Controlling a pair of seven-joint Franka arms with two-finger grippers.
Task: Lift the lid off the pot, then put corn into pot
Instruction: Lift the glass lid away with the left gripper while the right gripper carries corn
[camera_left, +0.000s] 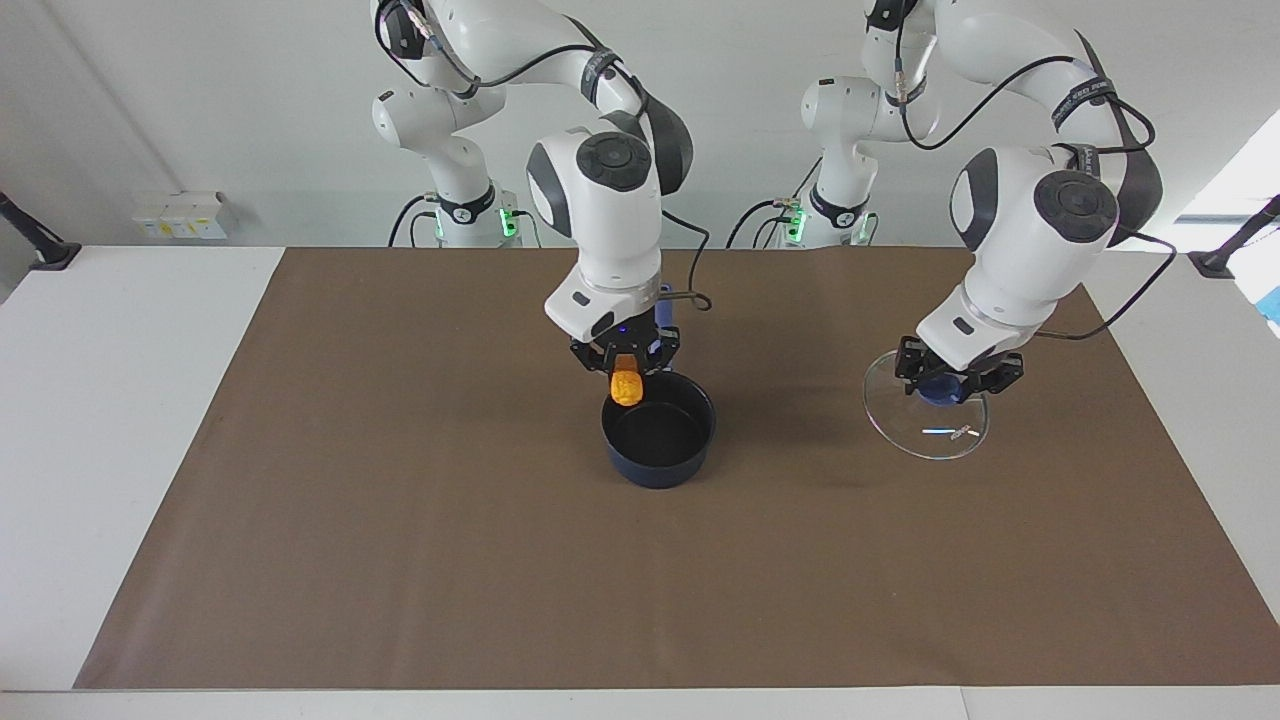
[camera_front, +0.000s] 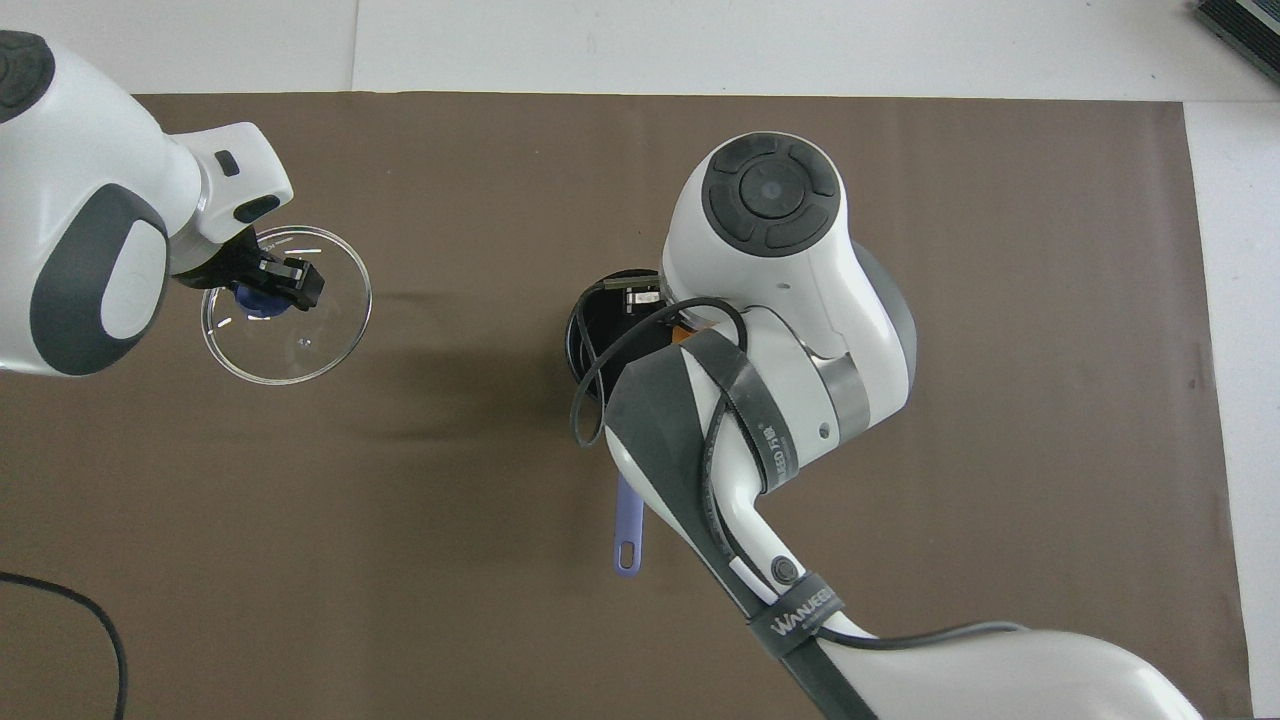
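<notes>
The lid-lifting step looked finished and the corn step was in hand. The right gripper (camera_left: 625, 368) hung over the pot's (camera_left: 658, 440) rim on the side nearer the robots, its fingers pinching the corn (camera_left: 627, 386) so the cob pointed down into the open black interior. The pot sat mid-tabletop (camera_left: 400, 500), its handle (camera_front: 628, 530) pointing toward the robots. Toward the left arm's end, the left gripper (camera_left: 958, 372) had its fingers closed on the blue knob (camera_front: 258, 298) of the lid (camera_left: 925, 415), holding the tilted glass disc well above the brown mat. Next, I judged, the cob needed centring over the pot before release.
</notes>
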